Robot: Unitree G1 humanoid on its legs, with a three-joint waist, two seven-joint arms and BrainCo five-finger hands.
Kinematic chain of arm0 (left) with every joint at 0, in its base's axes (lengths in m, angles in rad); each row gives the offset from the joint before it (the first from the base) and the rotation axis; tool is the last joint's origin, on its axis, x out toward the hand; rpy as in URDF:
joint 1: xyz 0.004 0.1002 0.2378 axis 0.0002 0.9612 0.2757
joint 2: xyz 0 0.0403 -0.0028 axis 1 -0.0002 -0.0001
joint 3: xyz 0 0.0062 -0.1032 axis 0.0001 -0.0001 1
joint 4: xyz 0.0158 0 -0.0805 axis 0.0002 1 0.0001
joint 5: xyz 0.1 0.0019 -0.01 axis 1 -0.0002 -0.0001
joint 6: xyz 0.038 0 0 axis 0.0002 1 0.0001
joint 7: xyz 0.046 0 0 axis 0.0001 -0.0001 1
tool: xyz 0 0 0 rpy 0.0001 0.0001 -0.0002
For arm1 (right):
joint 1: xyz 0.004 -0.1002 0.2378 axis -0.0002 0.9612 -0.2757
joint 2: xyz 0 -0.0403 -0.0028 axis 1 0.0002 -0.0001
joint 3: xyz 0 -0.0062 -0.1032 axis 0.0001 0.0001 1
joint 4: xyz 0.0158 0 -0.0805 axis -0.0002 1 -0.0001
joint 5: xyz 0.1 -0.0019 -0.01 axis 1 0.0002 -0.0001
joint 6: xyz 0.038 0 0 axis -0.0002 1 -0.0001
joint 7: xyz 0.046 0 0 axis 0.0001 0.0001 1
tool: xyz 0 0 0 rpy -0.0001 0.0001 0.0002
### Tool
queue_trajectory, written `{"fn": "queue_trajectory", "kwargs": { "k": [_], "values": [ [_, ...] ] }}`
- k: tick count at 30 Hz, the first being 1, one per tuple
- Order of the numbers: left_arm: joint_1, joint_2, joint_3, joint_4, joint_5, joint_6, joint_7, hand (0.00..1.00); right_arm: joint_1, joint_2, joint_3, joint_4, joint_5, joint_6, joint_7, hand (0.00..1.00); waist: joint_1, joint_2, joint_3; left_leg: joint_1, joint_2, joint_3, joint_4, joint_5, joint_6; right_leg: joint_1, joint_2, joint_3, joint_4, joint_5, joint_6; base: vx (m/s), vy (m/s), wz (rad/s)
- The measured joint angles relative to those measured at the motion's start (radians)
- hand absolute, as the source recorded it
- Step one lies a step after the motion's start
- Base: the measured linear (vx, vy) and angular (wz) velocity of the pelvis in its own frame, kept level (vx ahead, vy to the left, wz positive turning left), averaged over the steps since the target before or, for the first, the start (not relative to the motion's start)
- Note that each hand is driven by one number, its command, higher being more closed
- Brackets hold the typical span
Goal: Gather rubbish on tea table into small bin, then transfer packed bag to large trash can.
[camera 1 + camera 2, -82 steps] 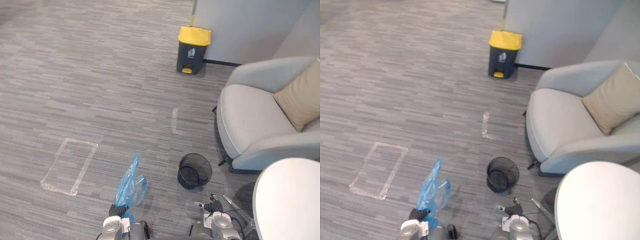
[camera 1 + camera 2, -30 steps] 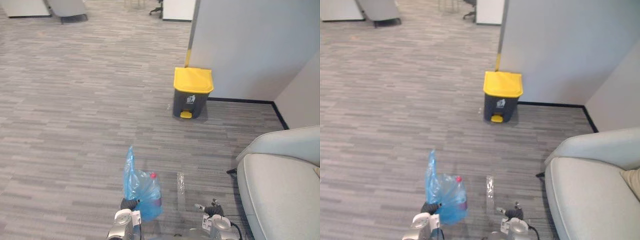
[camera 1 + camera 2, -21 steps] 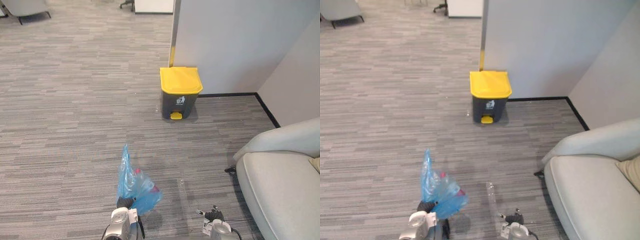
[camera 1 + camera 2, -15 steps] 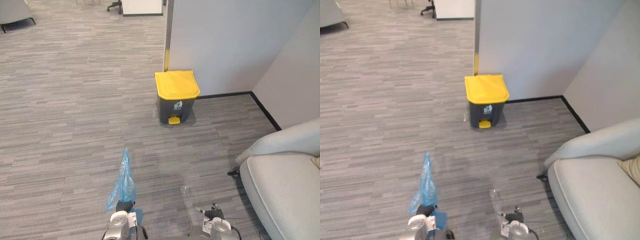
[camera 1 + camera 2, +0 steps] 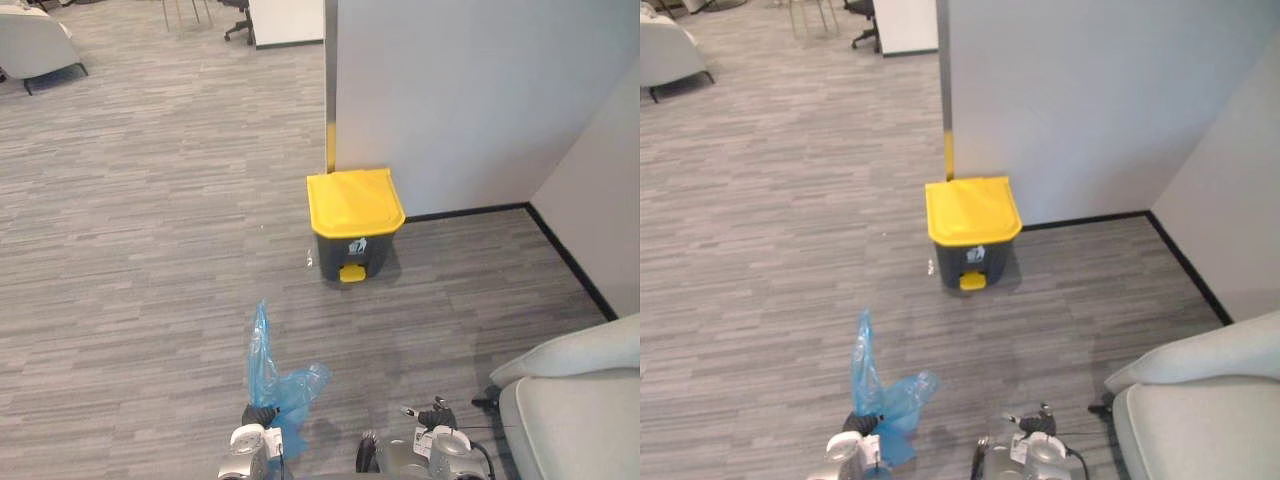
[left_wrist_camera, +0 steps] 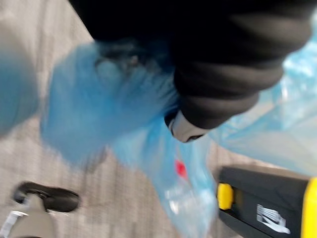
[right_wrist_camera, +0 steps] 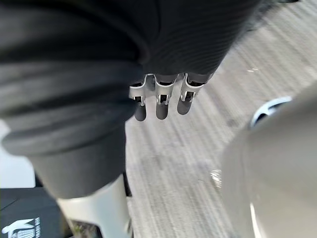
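Across the grey floor (image 5: 120,250) the yellow-lidded can (image 5: 354,212) has drawn closer ahead of you, so the bag (image 5: 272,378) gripped in your left hand (image 5: 259,414) nears drop-off, right hand (image 7: 157,106) loose and empty.

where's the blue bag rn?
The blue rubbish bag is gripped in the left hand, low and left of centre in the eye views, above the grey floor, with the yellow-lidded trash can ahead by the wall.
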Motion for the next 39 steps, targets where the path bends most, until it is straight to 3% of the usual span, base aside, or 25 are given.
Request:
{"fn": "queue_trajectory", "kwargs": {
  "k": [3,4,5,6,7,9,11,13,14,15,16,17,19,22,24,25,26,28,30,32,33,34,37,38,39],
  "values": [
    [-0.002,-0.001,0.009,-0.019,0.000,-0.005,-0.013,1.00,-0.001,0.011,-0.010,0.001,0.001,0.005,-0.001,0.00,0.011,-0.012,0.006,-0.072,-0.018,0.102,-0.227,-0.049,0.042,0.075,-0.009,0.040,-0.072,0.019,0.022,0.36,0.083,-0.49],
    [-0.004,0.000,0.009,-0.020,0.000,-0.005,-0.015,1.00,-0.002,0.013,-0.012,0.001,0.001,0.005,-0.002,0.00,0.013,-0.011,0.007,-0.087,-0.044,0.119,-0.392,-0.031,0.060,0.099,-0.018,0.060,-0.091,0.021,0.029,0.37,0.216,-0.56],
    [-0.004,-0.001,0.009,-0.020,0.000,-0.005,-0.015,1.00,0.003,0.014,-0.012,0.001,0.001,0.005,-0.002,0.00,0.014,-0.005,0.004,-0.082,-0.076,0.114,-0.566,0.046,0.080,0.126,-0.029,0.071,-0.105,0.012,0.060,0.44,0.255,-0.53],
    [-0.003,-0.003,0.009,-0.020,0.000,-0.005,-0.015,1.00,0.006,0.013,-0.011,0.000,0.001,0.005,-0.002,0.00,0.015,-0.004,0.003,-0.082,-0.087,0.109,-0.600,0.117,0.079,0.132,-0.029,0.080,-0.106,0.004,0.078,0.36,0.213,-0.44],
    [-0.006,0.003,0.011,-0.021,0.000,-0.008,-0.014,1.00,0.016,0.017,-0.009,0.005,0.002,0.009,-0.002,0.00,0.027,-0.033,-0.008,-0.060,-0.123,0.118,-0.615,0.130,0.084,0.142,-0.056,0.110,-0.122,-0.001,0.108,0.27,0.141,-0.16],
    [-0.036,0.006,0.006,-0.015,0.002,-0.010,-0.014,1.00,0.028,0.018,-0.024,0.011,0.000,0.011,-0.001,0.00,0.031,-0.066,-0.028,-0.053,-0.175,0.141,-0.627,0.111,0.115,0.158,-0.109,0.110,-0.153,0.021,0.129,0.40,0.231,0.05],
    [-0.029,0.004,0.006,-0.012,0.002,-0.009,-0.014,1.00,0.028,0.020,-0.025,0.014,0.000,0.012,-0.001,0.00,0.035,-0.067,-0.030,-0.040,-0.186,0.146,-0.627,0.102,0.125,0.160,-0.120,0.113,-0.141,0.039,0.137,0.28,0.176,-0.09],
    [-0.010,0.000,0.001,0.000,0.005,-0.005,-0.014,1.00,0.029,0.020,-0.031,0.015,-0.001,0.011,0.000,0.00,0.036,-0.054,-0.029,0.036,-0.197,0.163,-0.681,0.053,0.129,0.123,-0.132,0.139,0.006,0.046,0.144,0.25,0.175,-0.22],
    [-0.005,0.005,-0.021,0.004,0.010,-0.003,-0.014,1.00,0.034,0.019,-0.033,0.012,0.001,0.012,0.001,0.00,0.035,-0.053,-0.029,0.073,-0.203,0.164,-0.701,0.033,0.127,0.038,-0.150,0.163,0.213,0.058,0.168,0.26,0.144,-0.07],
    [-0.001,0.017,-0.037,0.009,0.010,0.003,-0.011,1.00,0.034,0.017,-0.032,-0.001,-0.001,0.009,0.001,0.00,0.032,-0.054,-0.023,0.125,-0.216,0.158,-0.708,0.006,0.127,-0.096,-0.175,0.210,0.511,0.136,0.217,0.21,0.109,-0.02],
    [-0.001,0.019,-0.037,0.010,0.010,0.004,-0.011,1.00,0.034,0.017,-0.032,-0.002,0.000,0.008,0.001,0.00,0.031,-0.056,-0.023,0.130,-0.217,0.157,-0.708,0.004,0.127,-0.105,-0.175,0.213,0.529,0.136,0.217,0.25,0.059,0.17],
    [-0.001,0.032,-0.034,0.017,0.010,0.008,-0.007,1.00,0.038,0.017,-0.035,-0.006,0.000,0.005,0.000,0.00,0.027,-0.063,-0.026,0.167,-0.219,0.136,-0.707,-0.018,0.129,-0.163,-0.169,0.223,0.650,0.101,0.204,0.16,-0.001,0.28],
    [-0.003,0.037,-0.033,0.017,0.010,0.007,0.009,1.00,0.039,0.017,-0.048,-0.011,0.000,-0.001,0.000,0.00,0.023,-0.063,-0.027,0.199,-0.213,0.110,-0.709,-0.044,0.124,-0.225,-0.158,0.202,0.674,0.055,0.192,0.29,-0.049,0.52],
    [-0.003,0.029,0.001,0.027,0.009,0.007,0.009,1.00,0.026,0.005,-0.054,-0.032,-0.001,-0.001,0.000,0.00,0.003,-0.043,-0.019,0.266,-0.183,0.070,-0.731,-0.070,0.101,-0.300,-0.127,0.134,0.487,0.002,0.139,0.35,-0.161,0.49],
    [-0.003,0.031,0.015,0.026,0.009,0.004,0.008,1.00,0.030,0.004,-0.054,-0.024,-0.001,0.000,0.000,0.00,0.002,-0.047,-0.027,0.296,-0.177,0.046,-0.746,-0.089,0.058,-0.284,-0.081,0.141,0.214,0.087,0.120,0.37,-0.206,0.50],
    [-0.013,0.026,0.020,0.043,0.009,0.005,0.009,1.00,0.032,0.002,-0.061,-0.013,-0.001,0.002,0.002,0.00,-0.003,-0.054,-0.029,0.322,-0.178,0.012,-0.749,-0.109,0.036,-0.281,-0.074,0.153,0.190,0.132,0.076,0.44,-0.208,0.39],
    [-0.012,-0.001,0.026,0.055,0.010,0.005,0.007,1.00,0.026,-0.023,-0.077,0.002,-0.001,0.004,0.000,0.00,0.004,-0.012,-0.046,0.323,-0.145,-0.005,-0.741,-0.107,0.038,-0.271,-0.051,0.133,0.193,0.090,0.069,0.53,-0.249,0.31],
    [-0.005,-0.005,0.018,0.057,0.010,0.005,0.006,1.00,0.026,-0.032,-0.094,0.006,-0.001,0.012,-0.002,0.00,0.002,0.008,-0.055,0.309,-0.117,-0.020,-0.709,-0.080,0.046,-0.255,-0.038,0.101,0.194,0.052,0.055,0.38,-0.196,0.29],
    [-0.011,-0.008,0.023,0.057,0.010,0.005,0.006,1.00,0.032,-0.035,-0.099,0.013,0.000,0.012,-0.002,0.00,-0.006,0.023,-0.058,0.267,-0.070,-0.038,-0.594,-0.044,0.031,-0.178,-0.018,0.050,0.138,0.037,0.037,0.38,-0.236,0.57],
    [-0.018,-0.007,0.027,0.053,0.011,0.005,0.003,1.00,0.046,-0.033,-0.088,0.019,0.001,0.020,-0.002,0.00,0.000,0.006,-0.050,0.181,-0.025,-0.034,-0.369,0.004,0.007,-0.071,-0.010,0.011,0.050,0.038,0.031,0.38,-0.196,0.50],
    [-0.006,-0.003,0.026,0.051,0.011,0.005,-0.002,1.00,0.051,-0.026,-0.088,0.026,0.002,0.024,-0.002,0.00,0.006,-0.009,-0.048,0.125,-0.004,0.010,-0.249,-0.012,0.004,0.003,-0.009,0.001,-0.013,0.044,0.021,0.25,-0.067,0.18],
    [0.000,-0.002,0.026,0.049,0.011,0.006,-0.005,1.00,0.050,-0.024,-0.088,0.028,0.002,0.024,-0.002,0.00,0.005,-0.012,-0.051,0.112,-0.002,0.027,-0.239,-0.018,0.002,0.016,-0.011,0.000,-0.026,0.045,0.022,0.23,-0.039,0.06],
    [-0.003,-0.001,0.019,0.041,0.011,0.006,-0.016,1.00,0.047,-0.020,-0.089,0.037,0.003,0.025,-0.002,0.00,0.006,-0.020,-0.056,0.070,0.003,0.099,-0.319,-0.048,0.034,0.047,-0.021,-0.001,-0.049,0.047,0.025,0.19,0.060,-0.01],
    [-0.004,-0.001,0.015,0.041,0.015,0.006,-0.017,1.00,0.049,-0.021,-0.091,0.036,0.007,0.024,-0.002,0.00,0.004,-0.016,-0.060,0.059,-0.004,0.139,-0.514,0.001,0.070,0.051,-0.030,-0.001,-0.046,0.051,0.035,0.14,0.121,0.01],
    [-0.006,-0.002,0.014,0.042,0.019,0.006,-0.016,1.00,0.049,-0.025,-0.094,0.035,0.009,0.023,-0.002,0.00,0.001,0.000,-0.070,0.058,-0.019,0.136,-0.601,0.056,0.051,0.049,-0.026,0.001,-0.047,0.050,0.055,0.21,0.160,-0.09]
  ]
}}
